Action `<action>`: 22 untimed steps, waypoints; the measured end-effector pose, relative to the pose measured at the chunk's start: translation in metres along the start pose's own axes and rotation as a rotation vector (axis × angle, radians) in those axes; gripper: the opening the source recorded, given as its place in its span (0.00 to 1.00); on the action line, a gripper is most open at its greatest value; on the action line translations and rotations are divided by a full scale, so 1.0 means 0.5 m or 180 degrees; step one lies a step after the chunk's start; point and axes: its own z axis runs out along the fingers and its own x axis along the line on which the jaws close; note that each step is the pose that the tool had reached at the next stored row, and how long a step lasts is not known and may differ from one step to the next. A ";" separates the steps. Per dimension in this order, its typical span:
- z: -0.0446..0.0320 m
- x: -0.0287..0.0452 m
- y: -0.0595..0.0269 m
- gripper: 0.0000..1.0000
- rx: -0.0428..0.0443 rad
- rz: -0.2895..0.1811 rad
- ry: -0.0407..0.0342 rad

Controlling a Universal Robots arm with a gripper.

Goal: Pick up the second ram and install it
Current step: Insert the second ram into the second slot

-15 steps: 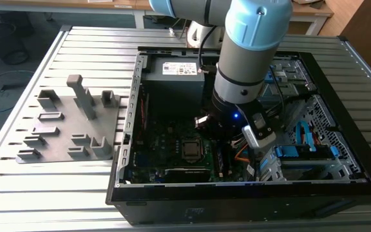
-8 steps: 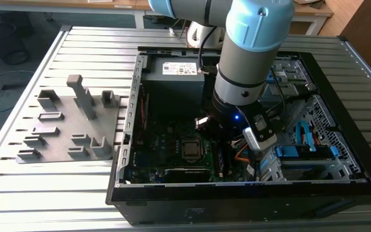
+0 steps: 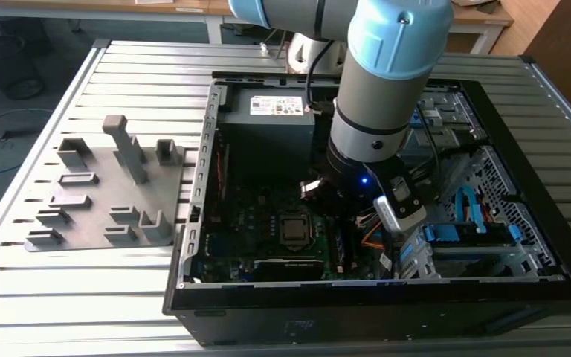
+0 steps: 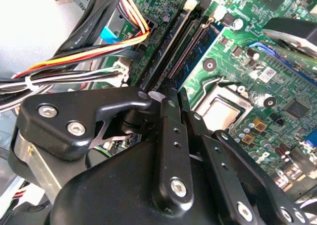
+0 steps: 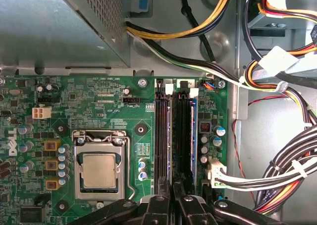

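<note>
Above the motherboard's memory slots (image 5: 171, 136), claw (image 5: 173, 195) shut and empty over second ram (image 5: 174, 185); seating step, slot alignment needs checking.

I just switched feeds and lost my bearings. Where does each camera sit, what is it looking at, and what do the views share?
Exterior view: off the arm, looking down at the open computer case; the arm's wrist reaches inside.
First wrist view: on the arm, facing the motherboard and memory slots; the gripper shows.
Second wrist view: on the arm, slanted along the slots; the gripper linkage shows.
Shared: both wrist views show the CPU socket.
</note>
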 end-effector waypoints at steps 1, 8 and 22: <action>0.000 0.000 0.000 0.14 0.0000 0.0000 0.0000; 0.000 0.000 0.000 0.14 -0.0011 0.0001 0.0000; 0.003 0.000 0.010 0.14 -0.0014 0.0000 0.0000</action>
